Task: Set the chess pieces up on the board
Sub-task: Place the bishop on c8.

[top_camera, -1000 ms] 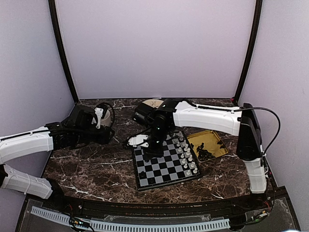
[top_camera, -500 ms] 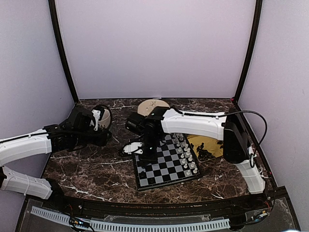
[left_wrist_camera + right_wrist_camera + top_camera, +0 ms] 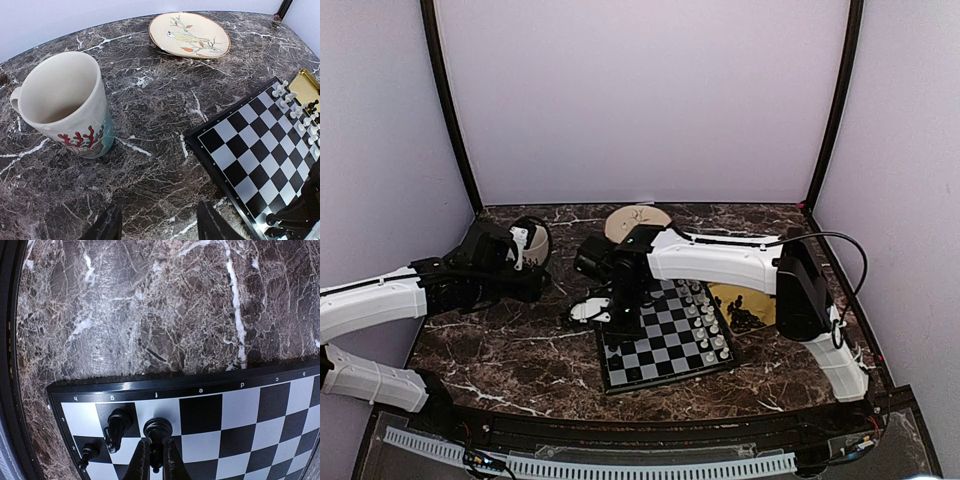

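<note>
The board (image 3: 672, 343) lies at the table's middle, with white pieces lined along its right side. My right gripper (image 3: 156, 447) is shut on a black chess piece (image 3: 158, 427) with a round head, low over a white square in the board's (image 3: 240, 415) edge row. Whether it touches the square I cannot tell. Two more black pieces (image 3: 117, 429) stand just in front of it, near the corner. In the top view that gripper (image 3: 623, 318) is at the board's left edge. My left gripper (image 3: 160, 227) hangs open over bare marble, left of the board (image 3: 250, 150).
A yellow tray (image 3: 762, 285) right of the board holds several black pieces (image 3: 745, 318). A cream mug (image 3: 65, 105) with red coral print stands near my left gripper. A painted plate (image 3: 190, 34) lies at the back.
The right arm has lowered its black piece over the left edge row. The left arm shifted slightly at first, then held still.
</note>
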Robot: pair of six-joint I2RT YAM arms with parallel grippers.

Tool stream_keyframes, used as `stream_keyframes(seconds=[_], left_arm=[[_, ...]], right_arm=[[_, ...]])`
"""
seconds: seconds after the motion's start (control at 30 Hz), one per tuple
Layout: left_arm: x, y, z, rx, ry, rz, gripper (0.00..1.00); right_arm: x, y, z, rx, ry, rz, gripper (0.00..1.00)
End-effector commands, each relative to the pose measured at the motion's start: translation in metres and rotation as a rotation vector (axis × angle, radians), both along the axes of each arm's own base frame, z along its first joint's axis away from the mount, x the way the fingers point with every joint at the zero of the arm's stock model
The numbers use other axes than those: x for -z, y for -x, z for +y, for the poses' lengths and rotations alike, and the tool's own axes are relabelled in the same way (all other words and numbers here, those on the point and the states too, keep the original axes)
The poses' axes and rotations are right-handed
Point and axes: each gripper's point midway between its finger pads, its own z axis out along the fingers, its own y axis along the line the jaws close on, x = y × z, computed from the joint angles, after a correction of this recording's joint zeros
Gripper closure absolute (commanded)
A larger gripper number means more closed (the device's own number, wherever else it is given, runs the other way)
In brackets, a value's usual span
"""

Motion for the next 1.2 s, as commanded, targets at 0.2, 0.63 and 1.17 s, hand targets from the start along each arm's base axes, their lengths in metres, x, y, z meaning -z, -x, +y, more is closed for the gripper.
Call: stream_keyframes(seconds=[0.2,0.63,1.17], left_arm=[[0.001,0.001,0.004,-0.006,-0.012,-0.001,0.47],[0.003,0.0,0.003,-0.004,-0.013,0.005,0.47],[0.008,0.001,0.002,0.003,-0.019,0.022,0.47]], right_arm=[[0.009,0.005,0.007,-0.004,0.01,0.005,0.95],[0.011,0.007,0.01,-0.004,0.005,0.024,0.92],[0.0,0.003,0.011,-0.002,-0.007,-0.017,0.76]])
